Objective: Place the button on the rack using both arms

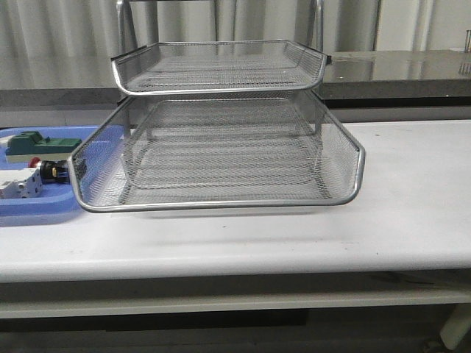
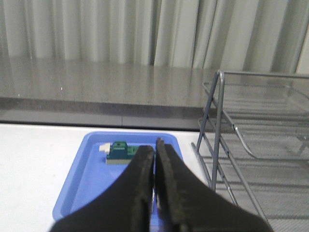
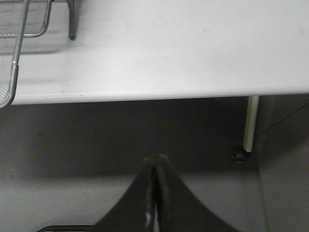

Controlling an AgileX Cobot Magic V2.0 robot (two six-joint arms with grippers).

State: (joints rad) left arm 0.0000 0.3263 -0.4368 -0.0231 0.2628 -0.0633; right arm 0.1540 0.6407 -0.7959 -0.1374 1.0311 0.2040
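On the blue tray, at about nine o'clock from the rack, the button lies on its side between a green block and a white component. Both the left gripper and right gripper have their fingers pressed together, holding nothing. The button looks light, rigid and smooth; I would grasp its dark body, not the rounded head.
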